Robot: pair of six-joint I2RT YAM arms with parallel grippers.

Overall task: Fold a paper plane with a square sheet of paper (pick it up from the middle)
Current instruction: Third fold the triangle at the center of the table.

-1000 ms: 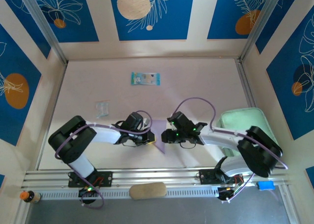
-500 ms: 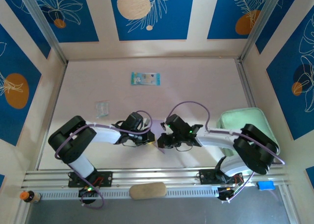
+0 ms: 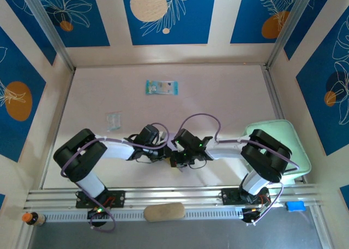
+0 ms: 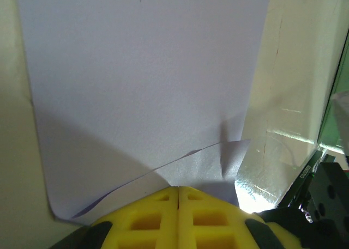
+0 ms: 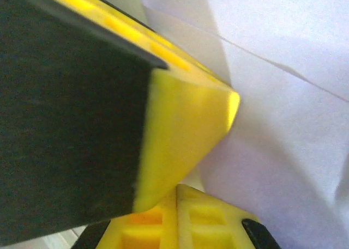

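The square sheet of paper is pale lilac and lies spread out ahead of my left gripper. That gripper is shut on the sheet's near edge, where the paper lifts into a crease. In the top view a sliver of the sheet shows under the two grippers, near the table's front edge. My right gripper is shut, tip to tip with the left gripper's yellow finger. The paper lies just to its right, and I cannot tell whether any is pinched. From above, the left gripper and right gripper meet.
A blue-green printed packet lies at the back middle. A small clear packet sits to the left. The mint-green tray stands at the right under the right arm. A wooden piece rests on the front rail.
The right arm has swung left until its gripper meets the left one, and its jaws have closed. The left arm has not moved.
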